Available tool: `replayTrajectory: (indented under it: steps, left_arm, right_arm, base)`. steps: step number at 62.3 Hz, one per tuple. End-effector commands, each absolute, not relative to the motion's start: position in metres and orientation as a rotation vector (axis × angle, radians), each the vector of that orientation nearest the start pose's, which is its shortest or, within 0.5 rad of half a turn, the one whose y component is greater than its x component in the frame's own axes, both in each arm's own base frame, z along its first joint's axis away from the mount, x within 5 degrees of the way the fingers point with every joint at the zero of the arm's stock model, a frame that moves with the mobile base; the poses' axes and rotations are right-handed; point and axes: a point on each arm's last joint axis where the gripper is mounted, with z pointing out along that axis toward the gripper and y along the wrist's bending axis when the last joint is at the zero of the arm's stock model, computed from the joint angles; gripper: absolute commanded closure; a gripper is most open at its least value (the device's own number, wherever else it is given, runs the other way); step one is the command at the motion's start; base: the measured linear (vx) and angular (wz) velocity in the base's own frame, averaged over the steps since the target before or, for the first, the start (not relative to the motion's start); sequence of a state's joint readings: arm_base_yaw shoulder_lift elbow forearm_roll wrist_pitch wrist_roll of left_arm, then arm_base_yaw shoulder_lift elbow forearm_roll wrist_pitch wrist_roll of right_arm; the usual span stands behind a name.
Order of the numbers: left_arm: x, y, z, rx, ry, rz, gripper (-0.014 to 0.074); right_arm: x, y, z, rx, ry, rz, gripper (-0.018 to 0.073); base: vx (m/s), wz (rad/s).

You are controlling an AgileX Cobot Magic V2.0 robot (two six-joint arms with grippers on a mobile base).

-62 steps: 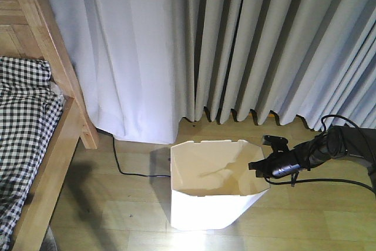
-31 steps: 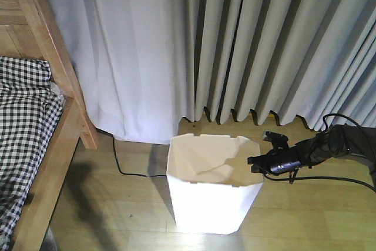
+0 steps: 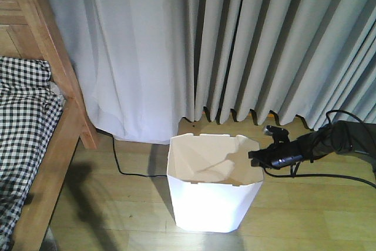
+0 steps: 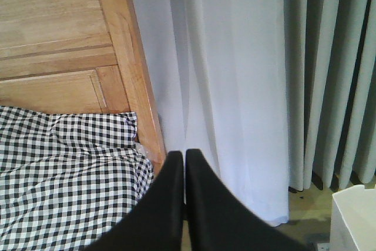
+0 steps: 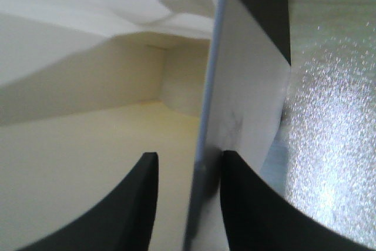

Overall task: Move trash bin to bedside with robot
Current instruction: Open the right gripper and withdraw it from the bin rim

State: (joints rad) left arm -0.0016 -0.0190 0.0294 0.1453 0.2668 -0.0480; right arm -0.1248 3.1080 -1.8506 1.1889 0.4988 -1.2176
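White trash bin (image 5: pixel 247 86) wall between right fingers (image 5: pixel 144 198), gaps visible.

Right gripper (image 3: pixel 254 158) parted; left gripper (image 4: pixel 184 163) closed.

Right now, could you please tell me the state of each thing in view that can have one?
Bin: upright on the floor, looks empty, standing apart from the bed.
Right gripper: open, one finger inside the bin wall, one outside.
Left gripper: shut, holding nothing.
Curtains: drawn closed, hanging to the floor.
Bed: checked bedding lying on it.
Cable: lying loose on the floor.
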Motion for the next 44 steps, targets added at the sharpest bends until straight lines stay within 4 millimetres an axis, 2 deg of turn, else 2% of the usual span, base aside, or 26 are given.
replayTrajectory:
  steps: [1,14,28,38,44]
  left_arm:
    - [0.056,0.002,0.178,0.062,1.704,0.085,0.0602]
    - [0.056,0.002,0.178,0.062,1.704,0.085,0.0602]
    - [0.056,0.002,0.178,0.062,1.704,0.085,0.0602]
    - [0.056,0.002,0.178,0.062,1.704,0.085,0.0602]
    - [0.056,0.002,0.178,0.062,1.704,0.085,0.0602]
  right_arm:
    - [0.452,-0.013,-0.161,-0.029,2.744,0.666,0.0304]
    - [0.448,-0.021,-0.15,0.012,2.79,0.532,0.0305]
    - [0.436,-0.025,-0.126,-0.024,2.805,0.436,0.0305]
    - [0.419,-0.028,-0.1,-0.021,2.825,0.345,0.0305]
    - [0.41,-0.033,-0.072,-0.035,2.807,0.24,0.0305]
  base:
    - [0.0,0.0]
    - [0.0,0.0]
    - [0.0,0.0]
    - [0.0,0.0]
    - [0.0,0.0]
